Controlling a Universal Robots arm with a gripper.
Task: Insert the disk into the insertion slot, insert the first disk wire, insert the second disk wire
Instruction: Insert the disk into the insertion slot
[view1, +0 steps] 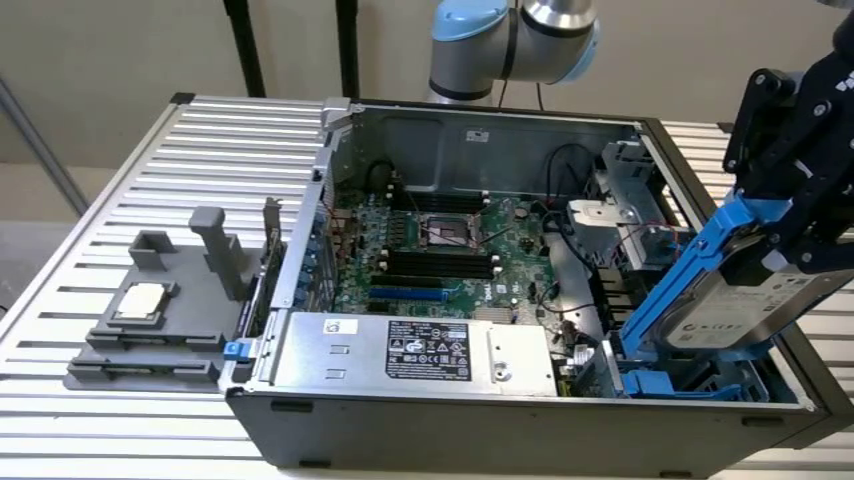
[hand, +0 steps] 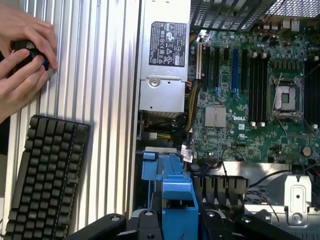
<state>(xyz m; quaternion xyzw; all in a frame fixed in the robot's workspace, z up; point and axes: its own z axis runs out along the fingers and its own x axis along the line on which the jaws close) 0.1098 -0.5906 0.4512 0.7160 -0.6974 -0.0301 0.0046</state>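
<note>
Silver-grey under its white label, the disk (view1: 731, 312) is clipped in its blue carrier frame (view1: 674, 285), and we see the black claw (view1: 798, 245) clenched on its upper end. The disk stands steeply tilted over the computer case's (view1: 534, 430) near corner at the exterior view's right. Its top leans out past the case wall and its lower end reaches down to the blue rails of the insertion slot (view1: 694, 385). We cannot tell whether it touches them. Most of the disk is above the case rim, so it is not seated.

From the wrist view we look down along the carrier frame (hand: 176, 197), with the claw (hand: 175, 222) gripping it from both sides.

Beside the slot, along the case's near wall, lies the silver power-supply box (view1: 414, 350) with a black label. Behind it is the green motherboard (view1: 441, 250).

The case rests on a ribbed aluminium table (view1: 214, 140). Near the table's edge at the exterior view's left sits a grey plastic fixture (view1: 160, 320) with upright posts. The wrist view also shows a black keyboard (hand: 47, 175) on the ribs. Near it, a person's hands (hand: 20, 77) close around a small dark object (hand: 30, 52).

Beyond the table's far edge are a pale beige wall (view1: 107, 50), two black poles (view1: 247, 45) and the arm's grey-and-blue joint (view1: 514, 40).
</note>
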